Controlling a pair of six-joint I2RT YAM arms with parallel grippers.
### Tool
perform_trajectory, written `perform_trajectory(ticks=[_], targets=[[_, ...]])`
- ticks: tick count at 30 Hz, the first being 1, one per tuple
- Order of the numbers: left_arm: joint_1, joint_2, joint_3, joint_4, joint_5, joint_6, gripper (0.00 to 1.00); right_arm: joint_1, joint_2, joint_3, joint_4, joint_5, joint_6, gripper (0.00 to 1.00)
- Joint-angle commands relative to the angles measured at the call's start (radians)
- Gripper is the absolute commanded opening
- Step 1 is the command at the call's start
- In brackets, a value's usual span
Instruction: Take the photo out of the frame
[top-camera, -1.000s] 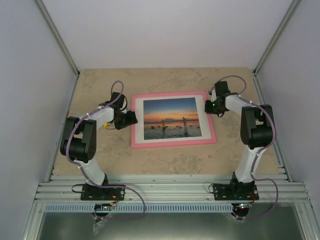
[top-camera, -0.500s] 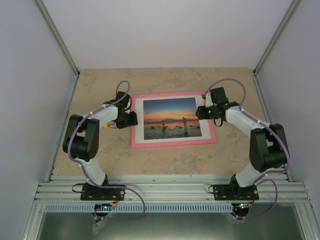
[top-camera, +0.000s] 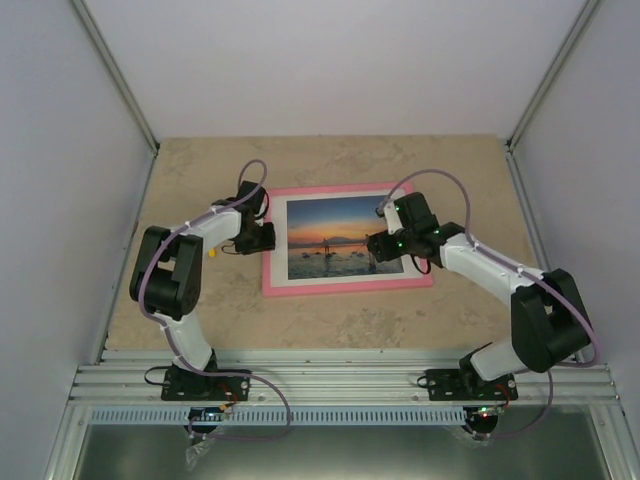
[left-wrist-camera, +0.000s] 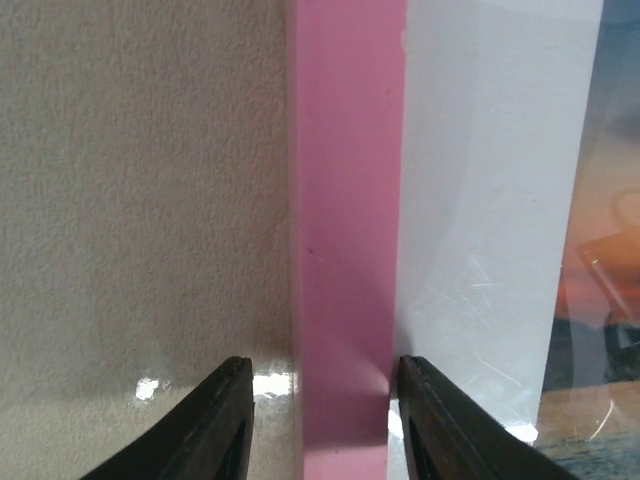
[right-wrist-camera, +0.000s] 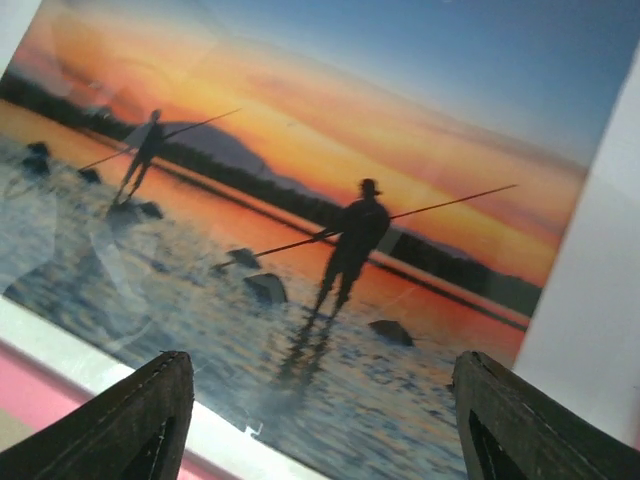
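The pink frame (top-camera: 345, 288) lies face up in the middle of the table, with the sunset photo (top-camera: 335, 235) behind glass inside a white mat (top-camera: 345, 277). My left gripper (top-camera: 264, 237) is low at the frame's left rail. In the left wrist view the rail (left-wrist-camera: 345, 250) runs between the open jaws of the left gripper (left-wrist-camera: 325, 420). The left finger stands apart from the rail, the right one at its inner edge. My right gripper (top-camera: 372, 247) hovers over the photo's right part. In the right wrist view the gripper (right-wrist-camera: 320, 425) is open wide above the photo (right-wrist-camera: 300, 200), holding nothing.
The beige stone-patterned table (top-camera: 200, 170) is boxed in by pale walls at left, right and back. Aluminium rails (top-camera: 340, 380) with both arm bases run along the near edge. In the right wrist view, mat (right-wrist-camera: 590, 280) and pink rail (right-wrist-camera: 30, 395) border the photo.
The right arm swung left from the frame's upper right corner to above the photo, and its jaws opened. The left gripper stayed at the left rail and its jaws narrowed.
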Motion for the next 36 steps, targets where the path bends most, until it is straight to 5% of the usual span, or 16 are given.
perform_trajectory(ticks=[1, 13, 27, 36], targets=[[-0.014, 0.025, 0.019, -0.021, -0.019, 0.017, 0.40, 0.084, -0.040, -0.034, 0.037, 0.067, -0.083, 0.75], [-0.021, -0.036, 0.018, -0.029, -0.020, 0.012, 0.07, 0.346, -0.051, -0.066, 0.059, 0.198, -0.230, 0.87], [-0.022, -0.154, 0.077, -0.094, -0.016, -0.001, 0.00, 0.723, 0.036, -0.112, 0.162, 0.642, -0.397, 0.89], [-0.022, -0.175, 0.128, -0.127, -0.012, -0.005, 0.00, 0.809, 0.198, -0.159, 0.354, 0.943, -0.492, 0.88]])
